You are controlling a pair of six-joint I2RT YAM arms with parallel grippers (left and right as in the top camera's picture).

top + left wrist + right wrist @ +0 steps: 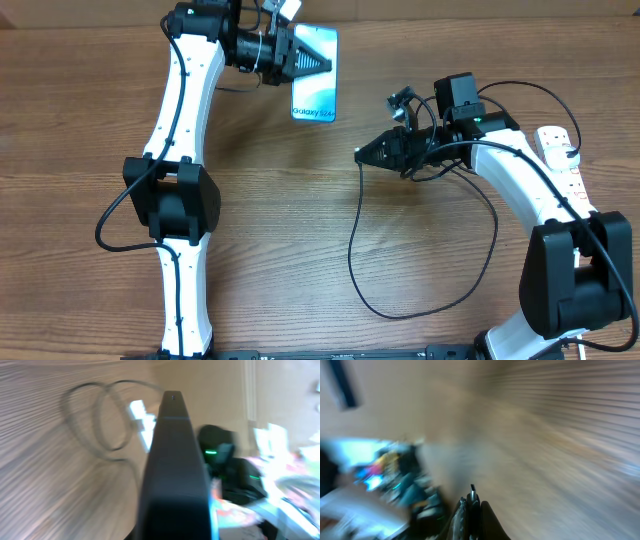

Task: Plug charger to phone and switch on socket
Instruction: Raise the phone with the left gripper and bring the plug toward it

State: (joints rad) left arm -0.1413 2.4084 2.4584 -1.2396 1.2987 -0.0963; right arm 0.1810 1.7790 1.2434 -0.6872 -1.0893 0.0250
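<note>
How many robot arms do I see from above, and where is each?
2. The left arm is on the left, holding the phone at the top. The right arm is on the right, holding the charger near the middle.

A brown wooden tabletop [300, 230] fills the overhead view, its grain running left to right under even light with soft shadows. A thin paler strip [480, 8] edges the far side. Both wrist views are blurred.

Wooden table [290, 260], black charger [350, 245] loop, white socket [553, 138].
</note>
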